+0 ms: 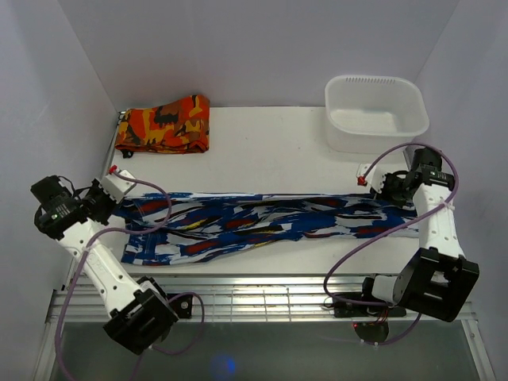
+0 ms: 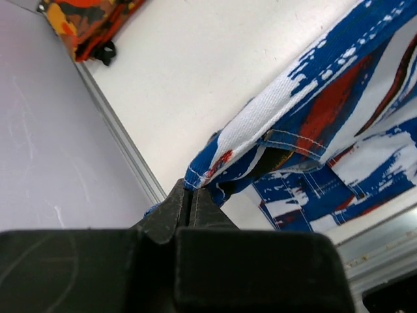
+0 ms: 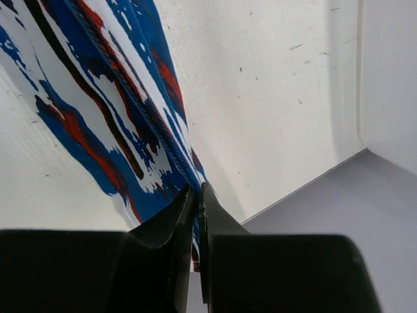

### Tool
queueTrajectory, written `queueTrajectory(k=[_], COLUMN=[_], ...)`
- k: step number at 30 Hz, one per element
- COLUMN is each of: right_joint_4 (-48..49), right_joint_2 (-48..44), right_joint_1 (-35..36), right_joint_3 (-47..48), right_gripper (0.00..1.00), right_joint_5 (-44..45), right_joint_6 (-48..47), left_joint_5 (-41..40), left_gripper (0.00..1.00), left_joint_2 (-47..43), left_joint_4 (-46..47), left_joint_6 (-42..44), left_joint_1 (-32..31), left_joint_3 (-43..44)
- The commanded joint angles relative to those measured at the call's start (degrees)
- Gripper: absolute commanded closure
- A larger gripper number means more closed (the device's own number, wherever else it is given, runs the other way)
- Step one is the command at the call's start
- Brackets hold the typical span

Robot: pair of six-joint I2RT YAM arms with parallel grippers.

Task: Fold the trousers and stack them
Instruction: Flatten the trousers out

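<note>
table (image 1: 270, 151) white, pale walls (image 1: 238, 48) around, trousers (image 1: 262, 224) stretched across, left fingers (image 2: 171, 210) and right fingers (image 3: 218, 218) pinching its ends

The trousers (image 1: 262, 225) stretch across mid-frame, the left gripper (image 1: 121, 187) at one end and the right gripper (image 1: 373, 182) at the other. An orange folded cloth (image 1: 164, 124) lies upper left, a white tub (image 1: 373, 140) upper right.

A folded cloth (image 1: 163, 123) in an orange, red and black pattern lies at the far left corner of the white counter (image 1: 270, 151), close to the left wall. A white plastic tub (image 1: 375, 111) sits at the far right corner. A wire rack (image 1: 262, 298) runs along the counter's near edge.
</note>
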Motion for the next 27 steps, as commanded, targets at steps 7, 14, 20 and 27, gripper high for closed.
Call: queueTrajectory(k=[7,14,20,27], right_joint_4=[6.8,10.76,4.17,-3.99], right_joint_2=[11.67,31.09,37.45,21.2], right_joint_1=[-1.02,7.32,7.96,4.34], right_joint_3=[11.78,27.6,40.45,22.37], right_gripper=[0.92,0.78,0.15,0.09], right_joint_5=[2.77,11.54,16.22,10.61], right_joint_6=[7.23,14.42,20.68,7.79], left_joint_5=[1.89,-18.65,-26.85,-16.43], left_gripper=[1.0,1.0,0.46,0.31], left_joint_2=[9.76,41.09,57.33,44.16], left_joint_4=[21.67,31.53,21.79,11.69], left_joint_6=[-21.22,-33.11,-42.89,-36.95], left_joint_1=[-3.42,-20.55,-20.05,-16.09], left_joint_3=[4.3,19.05,42.62,25.17])
